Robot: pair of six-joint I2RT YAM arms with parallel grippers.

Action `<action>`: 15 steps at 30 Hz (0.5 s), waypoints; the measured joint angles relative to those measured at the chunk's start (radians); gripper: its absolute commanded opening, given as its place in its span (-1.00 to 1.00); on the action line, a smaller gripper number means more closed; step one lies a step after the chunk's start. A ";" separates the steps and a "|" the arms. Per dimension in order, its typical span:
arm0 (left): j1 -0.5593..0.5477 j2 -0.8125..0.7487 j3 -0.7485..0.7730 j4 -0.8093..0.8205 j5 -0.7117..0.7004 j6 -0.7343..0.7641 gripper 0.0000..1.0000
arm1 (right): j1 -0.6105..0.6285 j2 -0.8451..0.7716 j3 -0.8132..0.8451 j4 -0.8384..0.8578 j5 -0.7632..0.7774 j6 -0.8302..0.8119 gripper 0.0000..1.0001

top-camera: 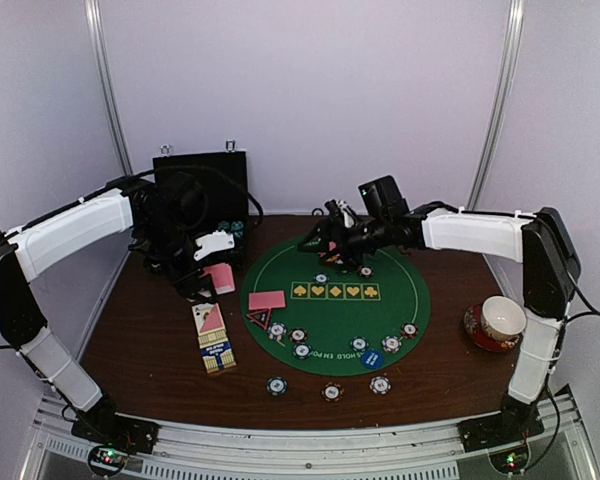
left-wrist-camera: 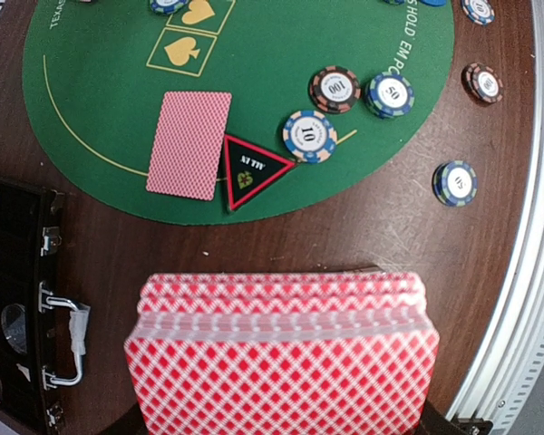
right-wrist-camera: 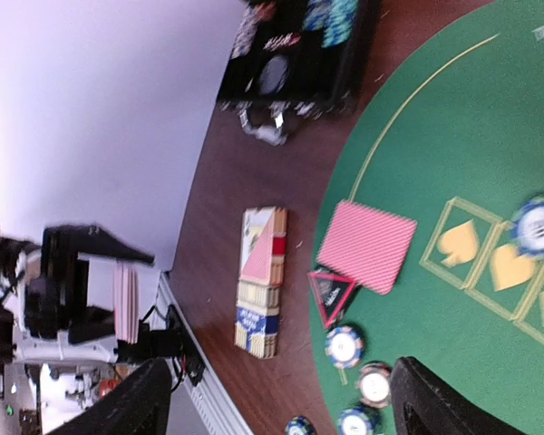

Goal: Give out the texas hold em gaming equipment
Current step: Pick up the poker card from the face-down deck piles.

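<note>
My left gripper [top-camera: 212, 272] is shut on a deck of pink-backed playing cards [left-wrist-camera: 281, 353], held above the brown table left of the green mat [top-camera: 420, 290]. One card [left-wrist-camera: 189, 143] lies face down on the mat's left part, with a black-and-red triangle marker [left-wrist-camera: 250, 169] at its corner. Several striped chips [left-wrist-camera: 309, 136] lie along the mat's near arc, and some sit on the table [top-camera: 331, 391]. A blue disc button [top-camera: 371, 358] rests among them. My right gripper [top-camera: 322, 243] hovers over the mat's far edge, its fingers [right-wrist-camera: 426, 399] wide open with nothing between them.
A black hinged case [top-camera: 202, 205] stands open at the back left. A card box [top-camera: 213, 338] lies on the table left of the mat. A cup on a saucer [top-camera: 500, 320] sits at the right. The table's metal rail [left-wrist-camera: 526, 272] runs along the near edge.
</note>
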 measured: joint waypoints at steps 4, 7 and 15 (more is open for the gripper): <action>0.000 0.003 0.010 -0.001 0.010 -0.003 -0.62 | 0.127 -0.023 -0.141 0.141 -0.039 0.111 0.76; 0.000 0.009 0.012 -0.001 0.014 -0.005 -0.61 | 0.170 -0.022 -0.199 0.233 -0.055 0.190 0.77; 0.000 0.032 0.029 -0.002 0.033 -0.009 -0.61 | 0.238 0.020 -0.165 0.426 -0.097 0.302 0.75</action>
